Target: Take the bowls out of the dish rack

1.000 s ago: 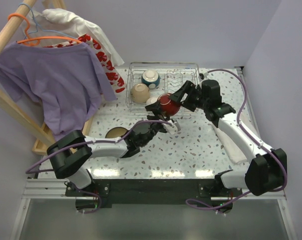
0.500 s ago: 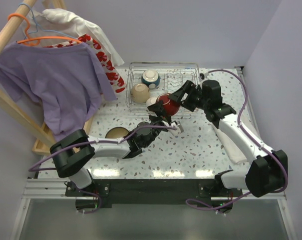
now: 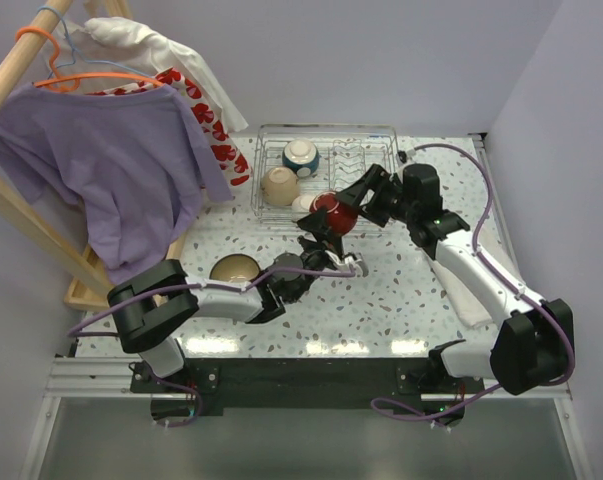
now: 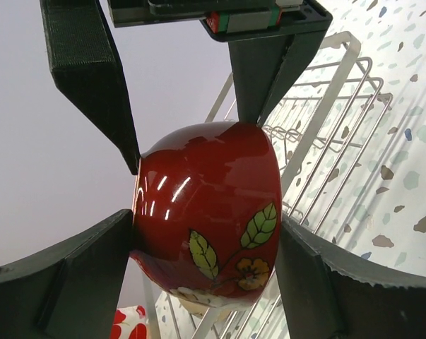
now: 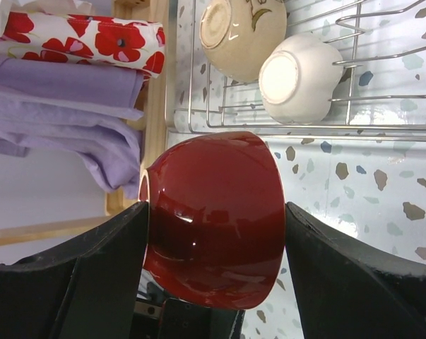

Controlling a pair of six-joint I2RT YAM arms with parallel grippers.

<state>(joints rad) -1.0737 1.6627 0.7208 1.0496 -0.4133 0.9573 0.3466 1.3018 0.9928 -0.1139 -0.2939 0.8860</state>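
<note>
While both arms are meeting at the 6 o'clock rim of the rack (image 3: 326, 127), the red bowl (image 3: 333, 211) is hanging in the air between them, tipped on its side and touching neither wire nor table.

The right gripper (image 5: 216, 212) is clamping the bowl across its outer wall. The left gripper (image 4: 205, 226) is reaching in from 7 o'clock, and its fingers are pressing on the two flanks crosswise to the right pair, so both appear to be gripping at once.

The bowl is reading as glazed ceramic: stiff, glossy and so slippery, brittle, and fairly heavy for its size. The widest part of the wall is offering the surest hold, since pads set nearer the foot may be sliding off the curve.

Three more are sitting in the rack: a teal-and-white bowl (image 3: 301, 155) at 11 o'clock, a tan bowl (image 3: 279, 186) at 9 o'clock and a white bowl (image 3: 303, 203) at 7 o'clock. One brown bowl (image 3: 233, 268) is standing on the table (image 3: 381, 290) at 8 o'clock.

The table is looking hard and speckled, so a drop is likely to chip the glaze. A purple shirt (image 3: 111, 170) is hanging over the 10 o'clock corner. Open surface is lying toward 5 o'clock.
</note>
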